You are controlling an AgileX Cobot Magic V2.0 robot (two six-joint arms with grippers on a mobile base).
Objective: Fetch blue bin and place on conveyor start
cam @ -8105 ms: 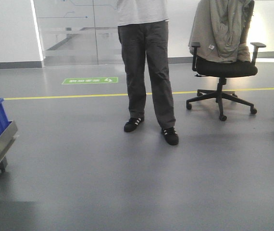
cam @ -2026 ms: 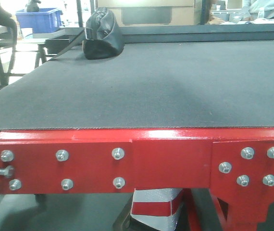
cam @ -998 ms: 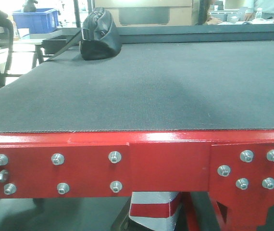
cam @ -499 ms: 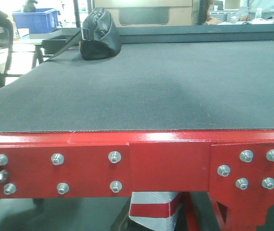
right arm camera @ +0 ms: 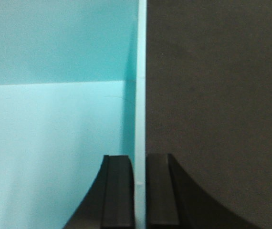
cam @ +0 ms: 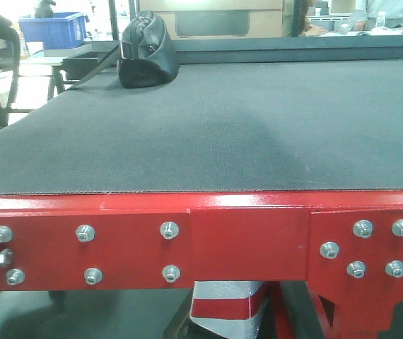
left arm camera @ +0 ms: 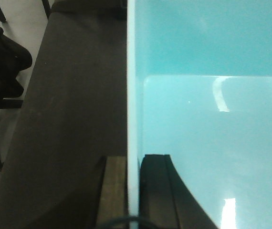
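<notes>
1. Across the front-facing view stretches the conveyor start [cam: 247,212]: a wide black textured belt [cam: 244,127] edged along its near side by a glossy red frame plate [cam: 124,251] fixed with silver hex bolts [cam: 169,229].
2. Toward the belt's far left end lies a black bag [cam: 147,51]. Beyond it, off the conveyor, stands a dark blue crate [cam: 51,28]. Beneath the red plate, a red-and-white striped part [cam: 226,307] shows.
3. Left wrist view: the blue bin [left arm camera: 212,119], pale aqua and smooth-walled, fills the right half of the frame, its side wall seen edge-on as a pale vertical line.
4. The left gripper [left arm camera: 133,164] straddles that wall, with one finger [left arm camera: 113,191] outside and the other [left arm camera: 157,191] inside the bin. Both press against the wall, clamping it.
5. Left of the wall, the dark belt [left arm camera: 74,105] lies below. Past its edge are a black chair [left arm camera: 2,71] and pale floor [left arm camera: 24,16].
6. Right wrist view: the blue bin [right arm camera: 55,119] fills the left half of the frame. The right gripper [right arm camera: 140,164] pinches the opposite wall, with one finger [right arm camera: 119,191] inside the bin and one [right arm camera: 157,191] outside.
7. Right of that wall, the dark belt [right arm camera: 212,105] lies below.
8. The bin is held by both grippers over the belt. Whether its base touches the belt cannot be told.
</notes>
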